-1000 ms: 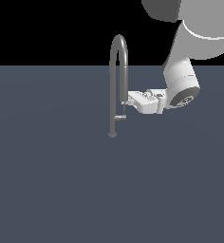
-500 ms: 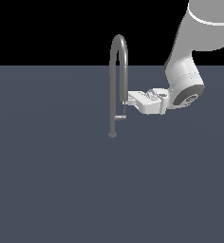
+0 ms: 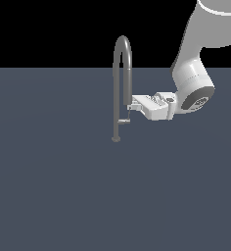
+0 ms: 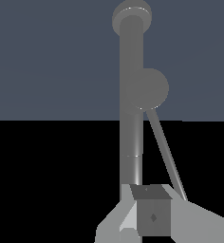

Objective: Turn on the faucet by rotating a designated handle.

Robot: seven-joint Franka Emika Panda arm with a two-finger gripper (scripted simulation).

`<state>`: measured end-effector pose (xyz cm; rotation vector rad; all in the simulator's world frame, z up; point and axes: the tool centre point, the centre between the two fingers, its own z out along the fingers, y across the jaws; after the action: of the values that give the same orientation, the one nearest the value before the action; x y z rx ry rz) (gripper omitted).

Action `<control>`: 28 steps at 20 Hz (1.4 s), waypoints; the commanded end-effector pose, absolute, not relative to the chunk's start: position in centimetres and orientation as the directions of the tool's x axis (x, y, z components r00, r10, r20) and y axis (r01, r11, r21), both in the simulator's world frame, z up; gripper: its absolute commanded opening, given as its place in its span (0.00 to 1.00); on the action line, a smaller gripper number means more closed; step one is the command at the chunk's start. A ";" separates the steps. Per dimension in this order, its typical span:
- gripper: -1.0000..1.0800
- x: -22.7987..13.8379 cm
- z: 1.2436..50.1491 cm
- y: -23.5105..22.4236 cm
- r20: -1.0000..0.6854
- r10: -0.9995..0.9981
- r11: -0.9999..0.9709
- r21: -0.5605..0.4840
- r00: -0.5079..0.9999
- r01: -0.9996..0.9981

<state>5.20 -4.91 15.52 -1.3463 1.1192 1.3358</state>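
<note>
The faucet (image 3: 116, 88) is a tall grey gooseneck pipe on a small round base, with a thicker spray head (image 3: 127, 87) hanging from its arch. The handle (image 3: 123, 121) is a short lever jutting from the lower pipe toward the exterior view's right. My gripper (image 3: 130, 106) reaches in from that side, just under the spray head and a little above the handle's tip. Its fingers look pressed together and hold nothing. Whether it touches the handle I cannot tell. In the wrist view the pipe (image 4: 132, 61) runs straight ahead of the fingers (image 4: 152, 216).
The faucet stands on a flat dark grey-blue floor (image 3: 63, 196) with nothing else on it. My white arm (image 3: 193, 83) comes down from the exterior view's upper right.
My gripper has sunk a little toward the handle and edged away from the pipe. The arm's upper part has swung toward the exterior view's right. The handle has not visibly turned.
</note>
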 end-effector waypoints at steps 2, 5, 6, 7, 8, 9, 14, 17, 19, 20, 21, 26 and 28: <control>0.00 4.0 15.5 -5.1 -1.000 -0.001 -0.185 0.002 -0.002 -0.983; 0.00 3.2 15.4 -5.3 -1.000 0.000 -0.186 0.002 -0.002 -0.982; 0.00 3.2 15.4 -5.3 -1.000 0.000 -0.186 0.002 -0.002 -0.982; 0.00 3.8 15.8 -5.2 -1.000 -0.003 -0.183 -0.008 0.009 -0.983; 0.00 3.5 15.6 -5.2 -1.000 -0.003 -0.183 -0.007 0.008 -0.983; 0.00 3.2 15.3 -5.3 -1.000 -0.003 -0.184 -0.006 0.007 -0.983; 0.00 1.5 14.2 -5.6 -1.000 -0.001 -0.185 -0.002 0.002 -0.983; 0.00 0.5 13.5 -5.8 -1.000 0.000 -0.187 0.001 -0.001 -0.982; 0.00 1.4 14.5 -5.6 -1.000 -0.003 -0.186 -0.018 0.019 -0.982; 0.00 1.0 13.9 -5.7 -1.000 -0.003 -0.186 -0.015 0.016 -0.982; 0.00 0.6 13.3 -5.8 -1.000 -0.002 -0.186 -0.012 0.013 -0.982; 0.00 -0.9 10.6 -6.1 -1.000 0.000 -0.187 0.000 0.000 -0.982; 0.00 0.0 12.0 -5.9 -1.000 0.001 -0.191 -0.024 0.025 -0.981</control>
<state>0.10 -5.84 12.57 -1.3644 1.0908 1.3270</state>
